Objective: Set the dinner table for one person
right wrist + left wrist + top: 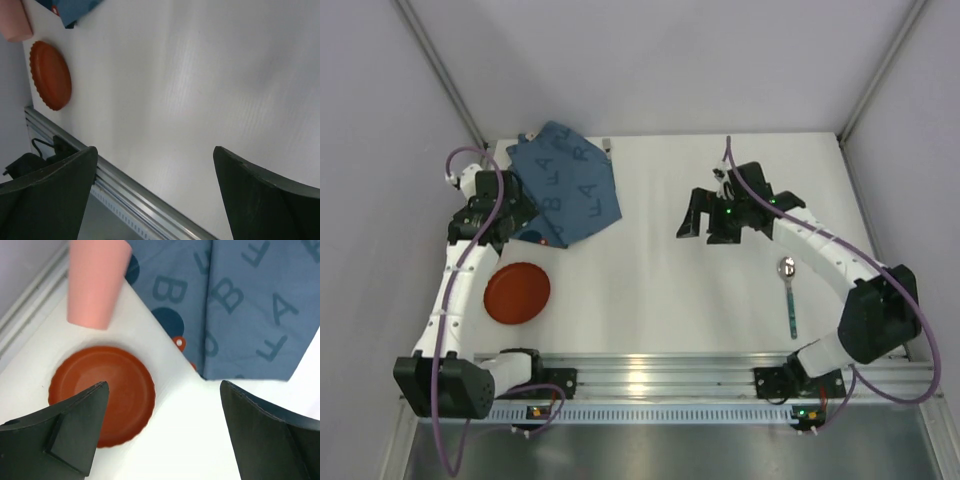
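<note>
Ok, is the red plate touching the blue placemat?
Apart. The left wrist view shows bare white table between the plate and the placemat.

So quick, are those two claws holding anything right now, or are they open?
Left gripper: open, holding nothing.
Right gripper: open, holding nothing.

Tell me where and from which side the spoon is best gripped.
Grip the spoon at the middle of its teal handle, coming straight down from above, jaws across it. It lies flat on the dinner table; the handle is straight and narrow.
</note>
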`<control>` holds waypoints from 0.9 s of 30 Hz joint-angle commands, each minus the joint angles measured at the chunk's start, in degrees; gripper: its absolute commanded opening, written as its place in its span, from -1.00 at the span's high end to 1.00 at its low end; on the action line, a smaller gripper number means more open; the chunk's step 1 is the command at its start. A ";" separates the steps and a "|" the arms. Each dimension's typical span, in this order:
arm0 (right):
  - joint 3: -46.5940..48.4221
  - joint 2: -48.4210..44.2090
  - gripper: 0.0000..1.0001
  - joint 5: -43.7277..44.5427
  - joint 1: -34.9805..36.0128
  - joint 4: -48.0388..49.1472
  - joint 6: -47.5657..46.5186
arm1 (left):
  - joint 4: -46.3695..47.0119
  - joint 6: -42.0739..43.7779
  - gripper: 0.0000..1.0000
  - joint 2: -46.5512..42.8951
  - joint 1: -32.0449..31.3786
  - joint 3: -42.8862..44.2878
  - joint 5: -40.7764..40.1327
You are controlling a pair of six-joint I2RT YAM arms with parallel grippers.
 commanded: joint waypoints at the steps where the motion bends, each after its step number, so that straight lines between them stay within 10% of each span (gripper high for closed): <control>1: 6.40 6.82 -1.00 -7.59 1.60 9.99 5.89 | -3.87 -0.92 -0.96 0.21 0.09 -1.74 6.76; 9: 21.15 28.80 -1.00 -16.75 4.58 23.01 16.62 | -6.79 -3.56 -0.96 -1.71 -0.26 -4.01 11.61; 27: 45.77 56.49 -0.99 -4.01 7.57 18.36 18.82 | -8.54 1.54 -0.97 -11.74 -0.26 -9.21 9.59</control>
